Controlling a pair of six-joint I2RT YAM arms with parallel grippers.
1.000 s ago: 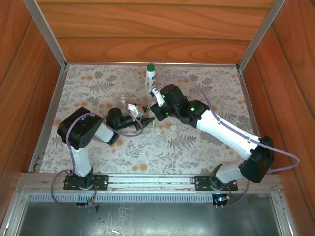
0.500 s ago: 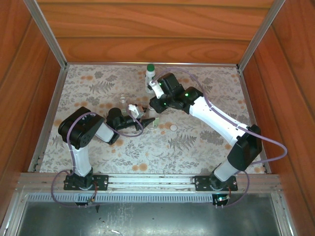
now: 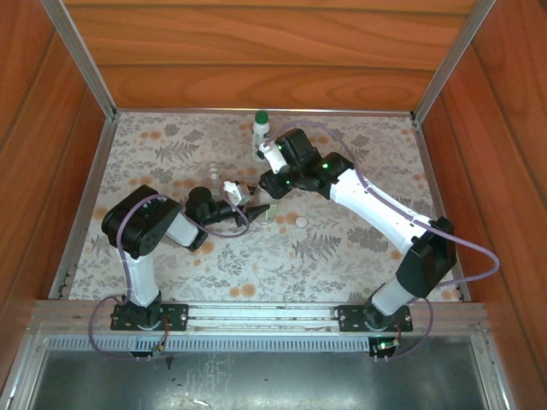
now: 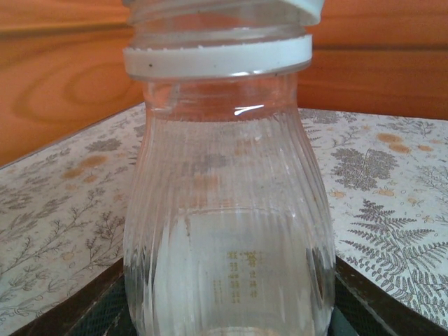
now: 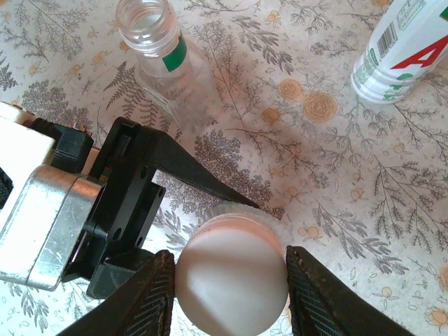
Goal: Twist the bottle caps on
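Note:
A clear ribbed bottle (image 4: 224, 210) stands upright with my left gripper (image 4: 227, 308) shut on its lower body; a dark finger (image 4: 94, 308) shows at each bottom corner. A white cap (image 5: 231, 280) sits on this bottle's mouth, and my right gripper (image 5: 231, 283) is shut on it from above, fingers (image 5: 150, 294) on either side. In the top view the two grippers meet at the bottle (image 3: 267, 210), the left gripper (image 3: 253, 205) low and the right gripper (image 3: 267, 190) above. A second white cap (image 3: 301, 221) lies loose on the table. The white bottle (image 3: 261, 137) wears its green cap (image 3: 261, 116).
An uncapped clear bottle (image 5: 157, 49) with a green mark at its neck stands beyond the left gripper's black jaws (image 5: 140, 189). The white bottle (image 5: 413, 42) stands at the back. Wooden walls (image 3: 256, 51) and metal rails enclose the patterned tabletop (image 3: 342, 256).
The right arm shifted slightly and turned its gripper a little, still over the held bottle, and has stayed there for the last half second. The left arm has not moved.

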